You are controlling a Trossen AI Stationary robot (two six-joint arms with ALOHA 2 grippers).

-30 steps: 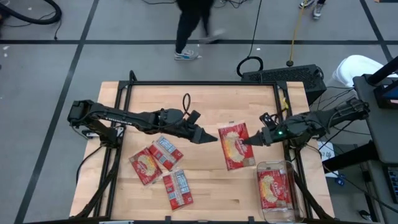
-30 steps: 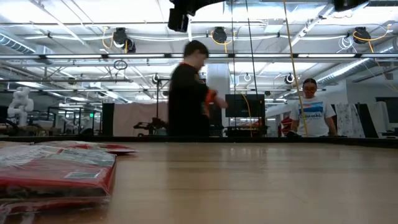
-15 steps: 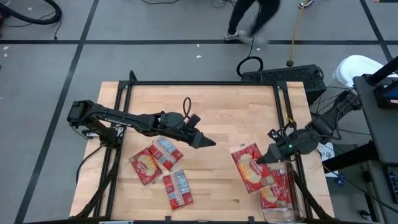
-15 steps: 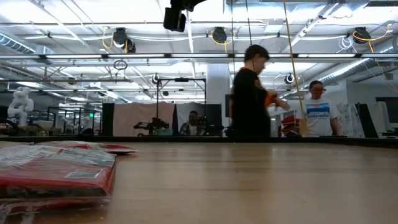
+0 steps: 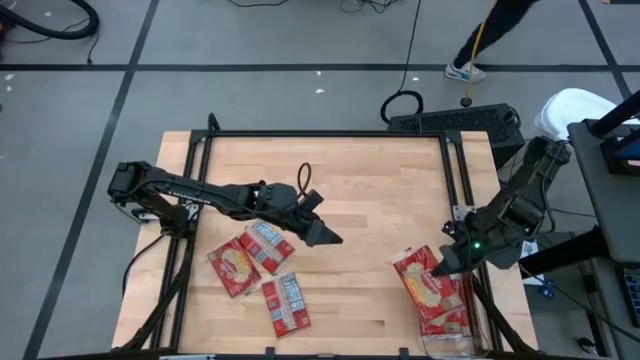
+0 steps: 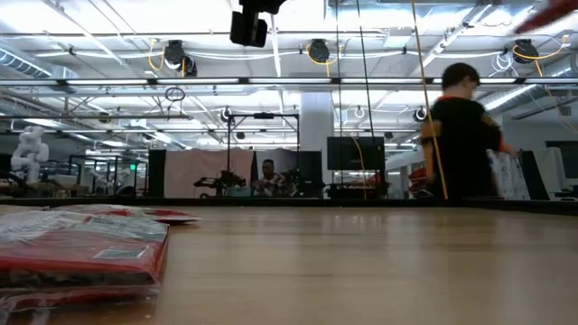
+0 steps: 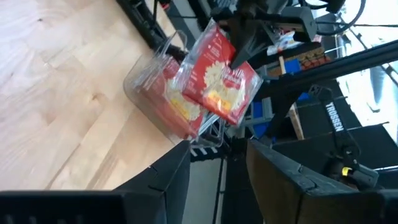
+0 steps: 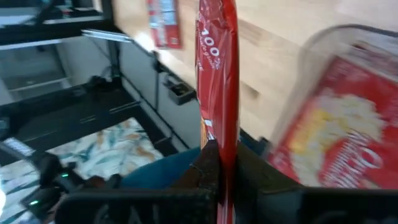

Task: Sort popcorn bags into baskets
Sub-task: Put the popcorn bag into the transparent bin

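Note:
One red popcorn bag [image 5: 420, 285] hangs tilted in my shut right gripper [image 5: 438, 270] over the clear bin [image 5: 470, 335] at the table's near right corner. The left wrist view shows this bag [image 7: 217, 78] above the bin [image 7: 146, 84], which holds another bag [image 8: 339, 134]. Three more bags lie flat on the table's left side [image 5: 237, 266] [image 5: 268, 243] [image 5: 285, 303]. My left gripper [image 5: 333, 239] is open above the bare middle of the table, its fingers [image 7: 177, 177] apart around nothing. My right gripper pinches the bag between its two fingers [image 8: 208, 165] at its edge nearest the table's right side [image 7: 235, 57]. The fingers come slanting down from the right. The bag is lifted clear and hangs tilted above the bin, seen edge-on [image 8: 217, 74] in the right wrist view.
A black frame [image 5: 325, 134] runs along the table's far and side edges. A looped cable [image 5: 302, 172] sits on the left arm. Bare wood [image 5: 350, 300] lies between the left bags and the bin. A person [image 6: 461, 135] walks beyond the far edge.
My right gripper has carried the bag from above the middle of the table toward the near right corner, over the bin, tipping it from flat to tilted. My left gripper has drifted slightly toward the near edge. A person has crossed behind the table.

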